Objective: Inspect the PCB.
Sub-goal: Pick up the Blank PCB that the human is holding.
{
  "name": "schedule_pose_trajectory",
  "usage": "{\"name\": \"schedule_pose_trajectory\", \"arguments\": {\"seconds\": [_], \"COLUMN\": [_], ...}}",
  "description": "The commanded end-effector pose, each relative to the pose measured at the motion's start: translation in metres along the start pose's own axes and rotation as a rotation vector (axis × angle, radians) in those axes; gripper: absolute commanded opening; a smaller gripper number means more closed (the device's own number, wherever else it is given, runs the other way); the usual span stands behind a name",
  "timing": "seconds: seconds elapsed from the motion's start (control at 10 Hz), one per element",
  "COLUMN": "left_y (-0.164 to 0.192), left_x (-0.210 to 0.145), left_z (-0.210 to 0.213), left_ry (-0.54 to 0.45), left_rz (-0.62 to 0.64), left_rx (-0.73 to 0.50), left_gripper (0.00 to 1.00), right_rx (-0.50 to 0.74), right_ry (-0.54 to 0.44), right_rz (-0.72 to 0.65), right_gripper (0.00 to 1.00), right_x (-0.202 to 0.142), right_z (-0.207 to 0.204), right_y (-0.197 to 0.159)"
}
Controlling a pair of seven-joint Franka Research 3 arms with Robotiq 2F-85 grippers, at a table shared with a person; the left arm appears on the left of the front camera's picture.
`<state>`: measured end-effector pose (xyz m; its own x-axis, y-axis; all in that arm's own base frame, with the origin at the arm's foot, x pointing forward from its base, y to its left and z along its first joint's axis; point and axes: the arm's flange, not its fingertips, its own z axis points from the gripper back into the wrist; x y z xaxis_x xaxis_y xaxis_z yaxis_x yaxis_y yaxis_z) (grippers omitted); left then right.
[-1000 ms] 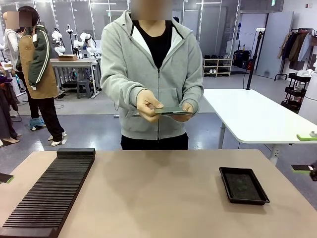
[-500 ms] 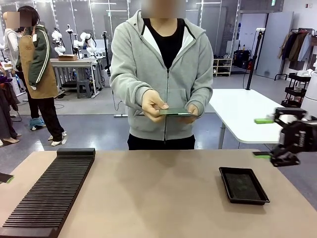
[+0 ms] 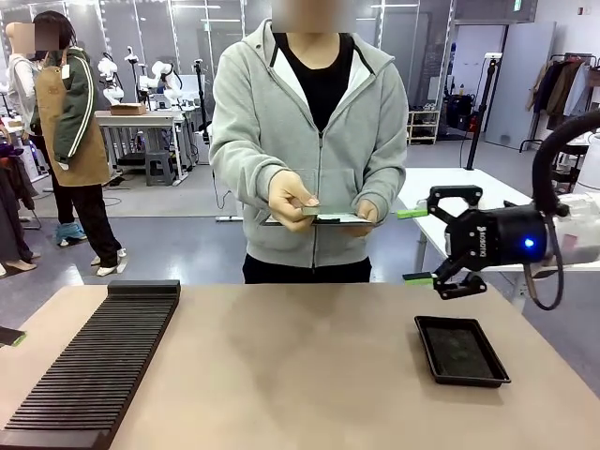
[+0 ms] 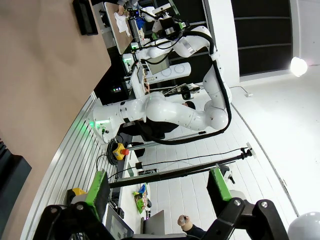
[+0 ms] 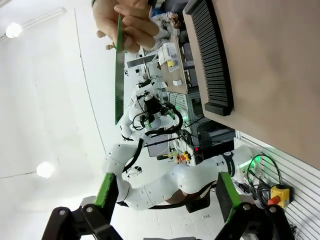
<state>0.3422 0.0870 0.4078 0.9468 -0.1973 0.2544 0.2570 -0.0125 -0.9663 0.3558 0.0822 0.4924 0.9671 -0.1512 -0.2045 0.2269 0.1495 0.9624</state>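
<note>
Front view, right pincer point(image 3: 416, 247) wide open, empty, near the PCB point(image 3: 330, 217)

You see the PCB point(image 3: 328, 217) edge-on, its face unreadable, both ends covered by the person's fingers point(image 3: 289, 199). At 7 o'clock the black rack point(image 3: 94, 366) runs off frame.

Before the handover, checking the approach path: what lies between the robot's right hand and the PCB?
In the front view, the person's hand holding the PCB by its nearer edge lies there; the rest is open air up to the open right hand.
</note>
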Motion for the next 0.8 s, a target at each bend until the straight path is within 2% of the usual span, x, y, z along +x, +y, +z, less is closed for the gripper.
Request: {"name": "schedule_pose_trajectory", "arguments": {"seconds": [0.0,0.5,0.7], "left_y": [-0.003,-0.003,-0.003], "left_x": [0.003,0.003,0.003], "left_z": [0.003,0.003,0.003], "left_ry": [0.002,0.002,0.002], "left_rz": [0.017,0.017,0.017], "left_rx": [0.009,0.009,0.009], "left_gripper": [1.0,1.0,1.0], "right_rx": [0.015,0.078,0.092], "right_ry": [-0.006,-0.033,-0.016], "right_rz": [-0.045,-0.119,-0.159], "right_gripper": [1.0,1.0,1.0], "right_x": [-0.002,0.008,0.022], "right_z": [-0.008,-0.034,-0.045], "right_y": [0.013,0.034,0.044]}}
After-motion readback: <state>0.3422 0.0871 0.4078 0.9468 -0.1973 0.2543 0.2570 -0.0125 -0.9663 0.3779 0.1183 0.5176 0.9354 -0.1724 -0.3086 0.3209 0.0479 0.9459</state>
